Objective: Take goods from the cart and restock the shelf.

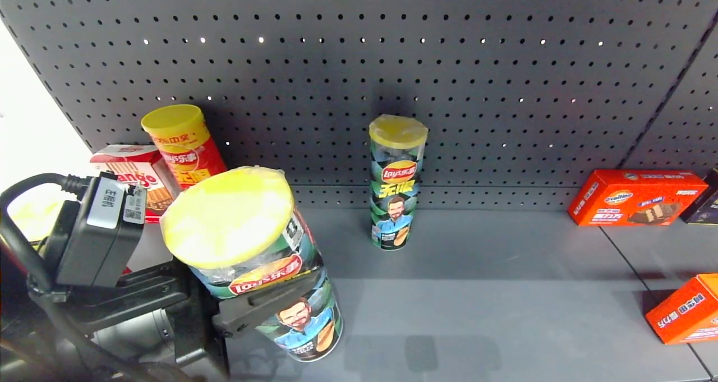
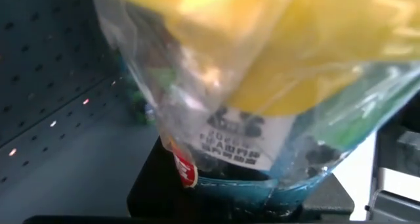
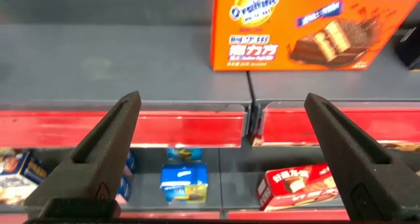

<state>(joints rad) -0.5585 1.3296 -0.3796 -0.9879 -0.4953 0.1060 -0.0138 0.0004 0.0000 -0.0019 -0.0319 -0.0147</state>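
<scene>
The grey shelf (image 1: 477, 292) spans the scene. At its near left a tilted green chip can with a yellow lid (image 1: 247, 236) sits clamped in the jaws of the left gripper (image 1: 263, 306), and a matching can (image 1: 397, 183) stands upright at the far middle, near the pegboard. The right gripper (image 3: 222, 99) has its jaws spread wide at the shelf's near edge, facing an orange box (image 3: 305, 27).

A red canister (image 1: 185, 146) with a yellow lid stood at the back left of the shelf (image 1: 505, 292), before the perforated back panel (image 1: 392, 51), just beside a red-and-white biscuit box (image 1: 137, 177). An orange box (image 1: 636, 196) lay at the back right. A second orange box (image 1: 684, 309) sat nearer the right front edge.
</scene>
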